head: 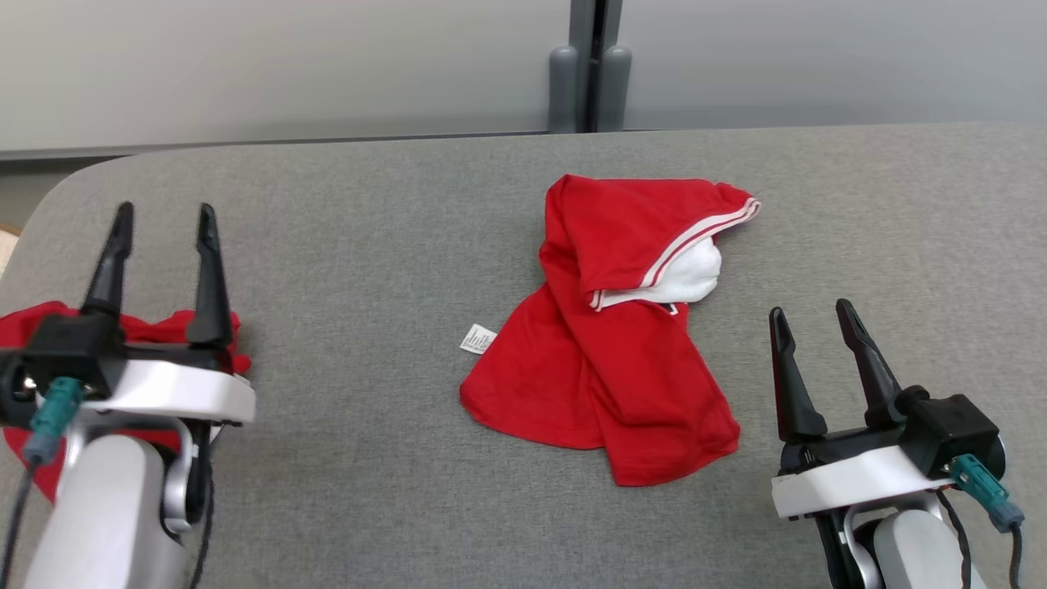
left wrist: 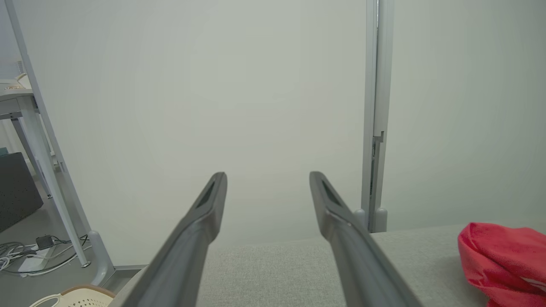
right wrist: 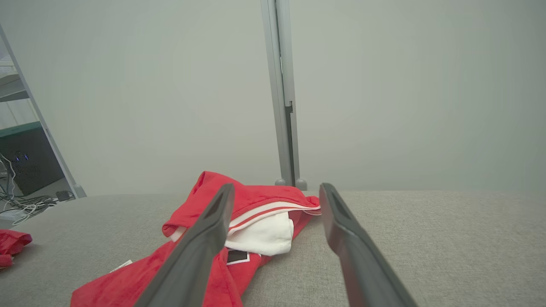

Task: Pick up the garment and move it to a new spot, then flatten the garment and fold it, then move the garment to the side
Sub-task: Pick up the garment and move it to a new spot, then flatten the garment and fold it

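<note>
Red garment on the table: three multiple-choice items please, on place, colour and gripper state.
1. The crumpled red garment lies: A) on the grey fabric table, between the left gripper and right gripper; B) on the floor; C) on a chair.
2. Its trim bands are: A) blue; B) white; C) black.
3. The grippers are: A) both open, empty; B) both shut on cloth; C) one shut.
A: it rests mid-table, touching neither gripper. B: white bands edge its fold. A: both stand spread, holding nothing.
</note>
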Available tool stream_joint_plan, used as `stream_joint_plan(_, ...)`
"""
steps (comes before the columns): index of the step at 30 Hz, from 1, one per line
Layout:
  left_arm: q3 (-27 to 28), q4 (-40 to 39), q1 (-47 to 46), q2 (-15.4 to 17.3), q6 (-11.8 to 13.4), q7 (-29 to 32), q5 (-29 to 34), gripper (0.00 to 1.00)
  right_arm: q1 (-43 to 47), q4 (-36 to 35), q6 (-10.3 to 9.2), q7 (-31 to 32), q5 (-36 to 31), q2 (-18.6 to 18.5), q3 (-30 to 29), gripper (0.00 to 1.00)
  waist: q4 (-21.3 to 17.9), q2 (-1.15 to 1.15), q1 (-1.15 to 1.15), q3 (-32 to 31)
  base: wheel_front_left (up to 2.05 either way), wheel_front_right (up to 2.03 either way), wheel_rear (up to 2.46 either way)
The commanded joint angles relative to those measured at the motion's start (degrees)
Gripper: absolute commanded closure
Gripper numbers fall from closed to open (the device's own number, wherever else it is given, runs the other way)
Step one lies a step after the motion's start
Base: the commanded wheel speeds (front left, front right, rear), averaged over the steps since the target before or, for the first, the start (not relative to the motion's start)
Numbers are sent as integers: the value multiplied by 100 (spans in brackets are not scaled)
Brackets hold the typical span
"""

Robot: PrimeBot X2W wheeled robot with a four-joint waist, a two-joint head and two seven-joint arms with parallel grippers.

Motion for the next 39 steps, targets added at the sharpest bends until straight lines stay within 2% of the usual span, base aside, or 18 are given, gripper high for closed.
stream_joint_plan(1, -19, -69, 72, -2, -6, 0, 66, 0, 68, -32, 0, -10, -49, -13, 28, 0, -88, 0, 0, -72, 0, 0, 0)
stream_joint_plan(8, -416, -332, 675, -360, -43, 0, 149, 0, 165, -33, 0, -10, -3, -13, 95, 0, -374, 0, 0, -250, 0, 0, 0)
stream_joint_plan(14, -494, -311, 1084, -661, 13, 0, 141, 0, 230, -18, 0, -10, 112, -13, 138, 0, -568, 0, 0, -365, 0, 0, 0)
stream_joint_plan(19, -502, -232, 1127, -734, -56, -1, 256, 0, 270, -4, 0, -10, 110, -11, 125, 0, -558, 0, 0, -399, 0, 0, 0)
stream_joint_plan(25, -465, -42, 1055, -750, -100, -1, 381, 0, -49, 193, 0, -10, -35, -14, 348, 0, -368, 0, 0, -234, 0, 0, 0)
stream_joint_plan(28, -466, 29, 985, -806, -146, -1, 404, 0, -276, 502, 0, 61, 113, -11, 438, 0, -164, 0, 0, -87, 0, 0, 0)
stream_joint_plan(33, -538, 64, 803, -943, -267, -1, 441, 0, -905, 1054, 0, 430, 16, -19, 605, 0, 262, 0, 0, 245, 0, 0, 0)
stream_joint_plan(39, -496, 52, 650, -1056, -389, -1, 427, 0, -1470, 1622, 0, 594, -109, -41, 587, 0, 684, 0, 0, 525, 0, 0, 0)
